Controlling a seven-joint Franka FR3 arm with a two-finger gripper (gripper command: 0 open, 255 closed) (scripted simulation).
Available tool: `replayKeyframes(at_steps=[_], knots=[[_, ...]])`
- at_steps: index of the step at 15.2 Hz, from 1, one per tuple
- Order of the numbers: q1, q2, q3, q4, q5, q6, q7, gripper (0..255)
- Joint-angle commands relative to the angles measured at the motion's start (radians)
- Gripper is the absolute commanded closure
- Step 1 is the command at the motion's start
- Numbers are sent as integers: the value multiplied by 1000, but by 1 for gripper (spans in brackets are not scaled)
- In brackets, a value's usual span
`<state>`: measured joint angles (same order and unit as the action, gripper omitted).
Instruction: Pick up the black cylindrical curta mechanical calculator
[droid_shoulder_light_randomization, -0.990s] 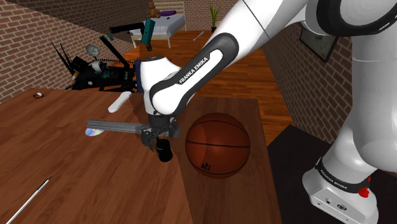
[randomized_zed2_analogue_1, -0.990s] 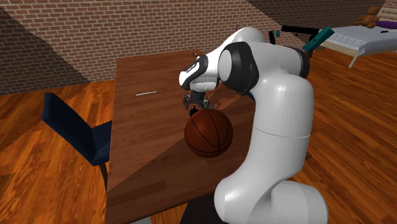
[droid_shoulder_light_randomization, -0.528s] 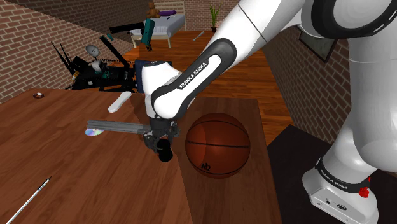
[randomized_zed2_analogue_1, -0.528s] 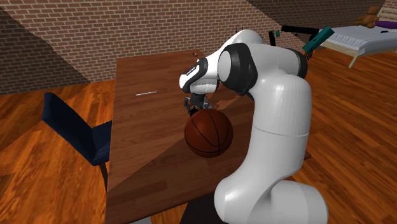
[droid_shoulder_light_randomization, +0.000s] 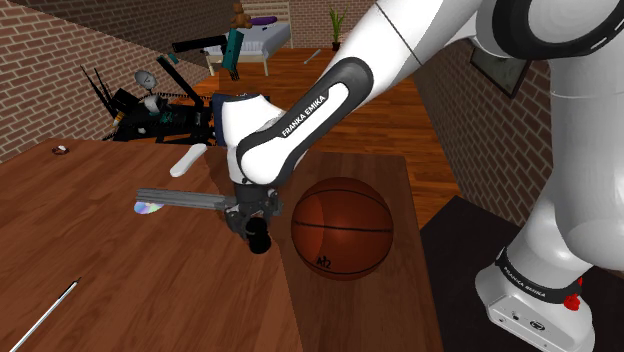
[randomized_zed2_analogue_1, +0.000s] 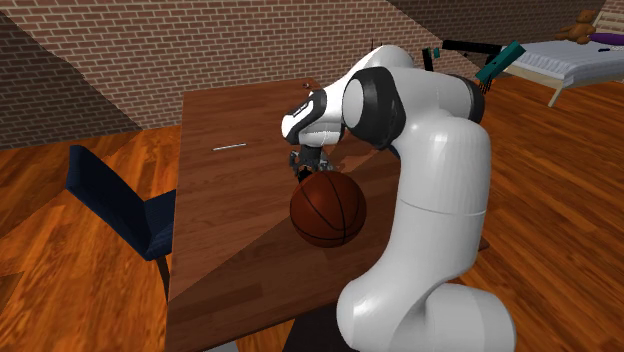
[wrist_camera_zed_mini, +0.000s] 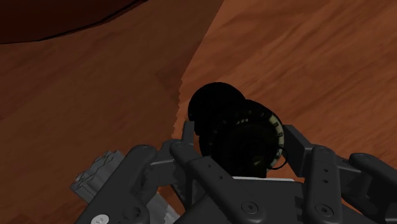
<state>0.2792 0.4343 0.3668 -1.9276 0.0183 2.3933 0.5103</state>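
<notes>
Gripper (droid_shoulder_light_randomization: 255, 223) clenched on black cylindrical curta calculator (wrist_camera_zed_mini: 242, 135), fingers clasping its sides, down at wooden table (droid_shoulder_light_randomization: 120, 272), just beside brown basketball (droid_shoulder_light_randomization: 342, 228).

- The calculator (wrist_camera_zed_mini: 245, 137) was black, with a ring of pale tick marks around its dial.
- The basketball (droid_shoulder_light_randomization: 341, 228) was orange-brown with thin black seams.
- The table (droid_shoulder_light_randomization: 120, 290) was dark reddish-brown with a wood grain.
- The arm (droid_shoulder_light_randomization: 300, 110) was white with dark joints and black lettering.
- The chair (randomized_zed2_analogue_1: 120, 205) was dark blue.
- The walls (randomized_zed2_analogue_1: 150, 60) had a red-brown brick pattern.
</notes>
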Motion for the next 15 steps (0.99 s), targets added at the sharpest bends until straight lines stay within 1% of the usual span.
replayKeyframes(at_steps=[1, 13, 15], knots=[[-3, -16, 4, 6, 5, -21, -1, 255], [-19, -107, 20, 52, 35, -154, -4, 255], [-19, -108, 20, 52, 35, -156, -4, 255]])
